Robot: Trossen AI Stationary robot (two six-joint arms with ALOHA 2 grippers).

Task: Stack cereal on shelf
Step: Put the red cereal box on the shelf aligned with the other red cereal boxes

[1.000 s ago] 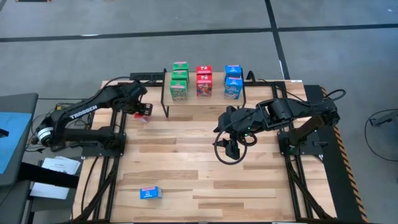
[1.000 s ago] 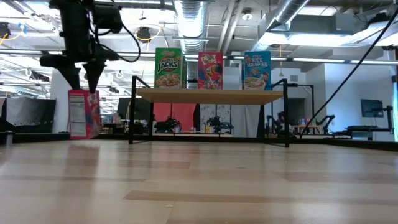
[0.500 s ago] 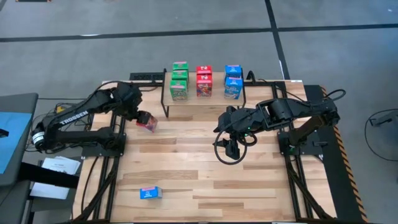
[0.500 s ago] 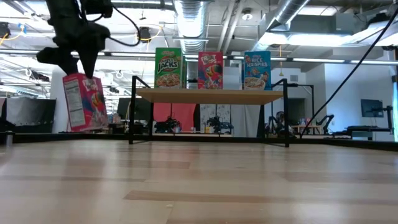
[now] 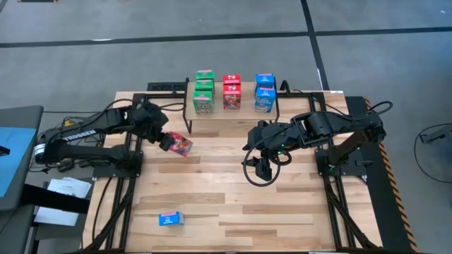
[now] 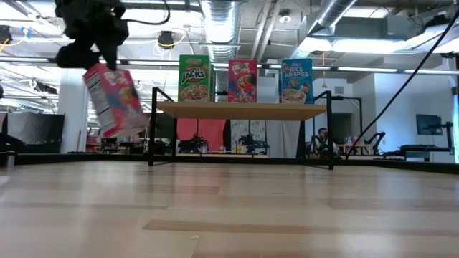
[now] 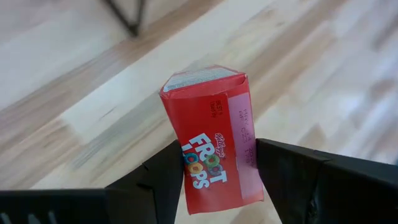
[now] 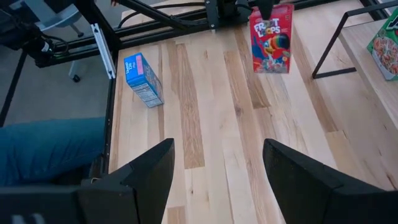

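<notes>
Left gripper point(image 5: 165, 140) is clamped on a red cereal box point(image 5: 179, 144), fingers pressed to its broad front and back faces in the left wrist view; the box hangs clear of the tabletop point(image 5: 233, 204), tilted, just off the shelf's left front corner. Right gripper point(image 5: 262, 171) waits over mid-table with its fingers parted and nothing between them.

Progress: the shelf point(image 5: 240, 113) carries seven boxes as far as the high view shows, namely three green point(image 5: 203, 90), two red point(image 5: 232, 91) and two blue point(image 5: 265, 90), arranged in three columns by colour. One blue box point(image 5: 171, 219) lies on the tabletop near the front left, well apart from the shelf (untouched by either arm). Judged outstanding: the carried red box to be set in the red column, then the blue box fetched and placed.

Change from the earlier frames: a second ago the red box hung nearly upright just left of the shelf's left front corner. It has since travelled inward toward the shelf front and tipped over at an angle. The right arm has not shifted.
</notes>
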